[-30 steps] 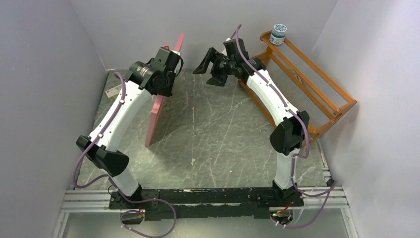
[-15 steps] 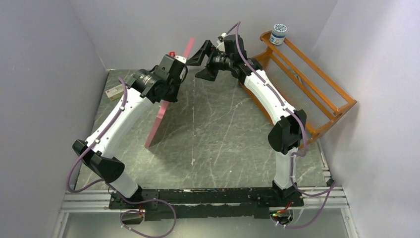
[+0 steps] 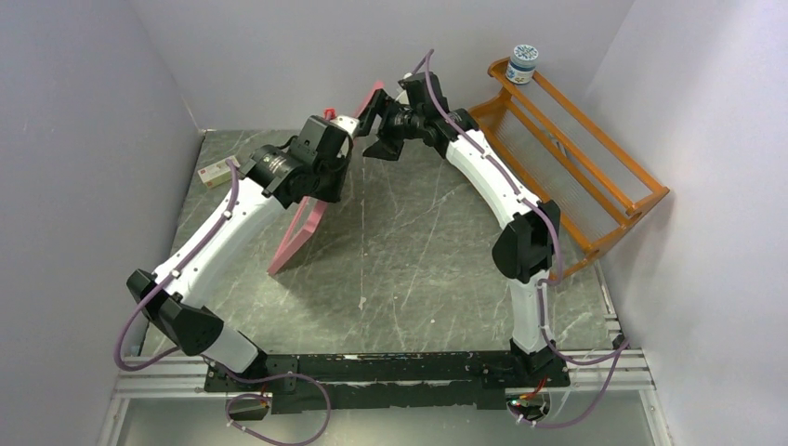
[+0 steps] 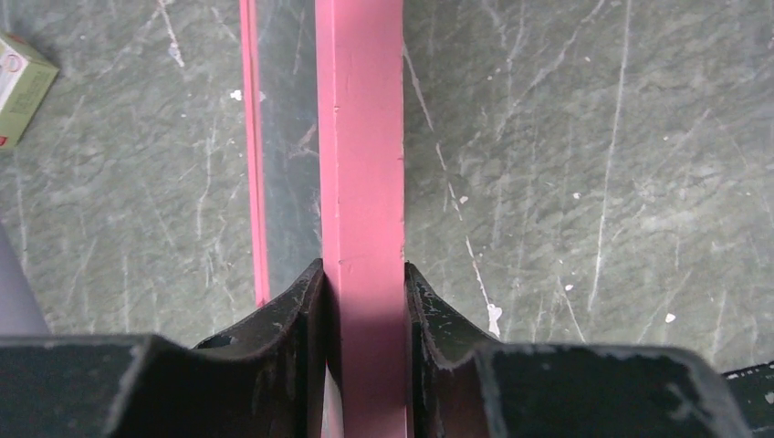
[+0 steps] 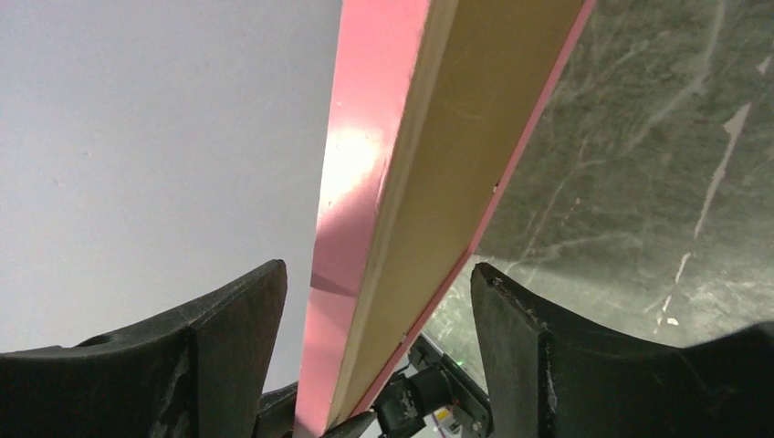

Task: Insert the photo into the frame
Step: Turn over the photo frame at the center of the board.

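The frame is pink with a clear pane. It stands tilted on the table, its lower corner on the surface and its top leaning toward the right. My left gripper is shut on the frame's upper edge. In the left wrist view both fingers press the pink rail. My right gripper is open at the frame's far top corner. In the right wrist view the frame's edge runs between the spread fingers without touching them. The photo is out of view.
An orange wooden rack leans at the back right with a small jar on its top end. A small box lies at the back left and also shows in the left wrist view. Walls close in on three sides.
The left arm has swung right and tipped the frame over from nearly upright. The right gripper has moved left and now straddles the frame's top corner.
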{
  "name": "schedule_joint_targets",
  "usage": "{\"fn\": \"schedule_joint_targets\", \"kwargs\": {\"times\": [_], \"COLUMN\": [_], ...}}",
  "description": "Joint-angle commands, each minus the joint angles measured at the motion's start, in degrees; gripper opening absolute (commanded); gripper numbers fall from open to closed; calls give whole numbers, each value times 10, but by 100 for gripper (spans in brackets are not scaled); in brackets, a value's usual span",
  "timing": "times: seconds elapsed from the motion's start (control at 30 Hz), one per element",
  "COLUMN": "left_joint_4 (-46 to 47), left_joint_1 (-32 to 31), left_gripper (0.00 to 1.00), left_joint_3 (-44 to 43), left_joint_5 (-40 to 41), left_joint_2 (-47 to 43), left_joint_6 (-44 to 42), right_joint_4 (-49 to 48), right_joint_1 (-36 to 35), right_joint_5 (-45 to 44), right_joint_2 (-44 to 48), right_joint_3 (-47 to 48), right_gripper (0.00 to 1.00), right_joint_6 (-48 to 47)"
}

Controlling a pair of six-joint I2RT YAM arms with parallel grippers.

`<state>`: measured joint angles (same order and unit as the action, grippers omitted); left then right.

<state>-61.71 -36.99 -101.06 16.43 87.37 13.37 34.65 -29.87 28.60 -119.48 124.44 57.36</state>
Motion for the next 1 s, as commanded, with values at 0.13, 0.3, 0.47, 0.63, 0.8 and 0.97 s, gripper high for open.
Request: {"fn": "schedule_joint_targets", "kwargs": {"times": [0.13, 0.3, 0.47, 0.63, 0.8, 0.97], "left_joint_4": [84, 114, 123, 135, 142, 142], "left_joint_1": [-9, -8, -8, -8, 5, 63], "left_gripper": [41, 51, 66, 82, 85, 86], "left_joint_3": [60, 85, 80, 75, 90, 119], "left_joint_5": [-174, -243, -257, -255, -234, -260], "left_joint_2": [-44, -58, -59, -61, -55, -38], "left_joint_6": [14, 8, 22, 45, 78, 115], "right_joint_4": [40, 23, 13, -51, -103, -265], "right_joint_1": [12, 27, 52, 92, 118, 147], "right_joint_5": [-19, -15, -4, 58, 110, 173], "right_joint_2": [22, 41, 72, 122, 165, 201], "right_joint_3": [2, -33, -78, -209, -318, -457], "right_gripper": [58, 34, 13, 10, 10, 11], "right_joint_6": [-18, -6, -34, -95, -173, -157]}}
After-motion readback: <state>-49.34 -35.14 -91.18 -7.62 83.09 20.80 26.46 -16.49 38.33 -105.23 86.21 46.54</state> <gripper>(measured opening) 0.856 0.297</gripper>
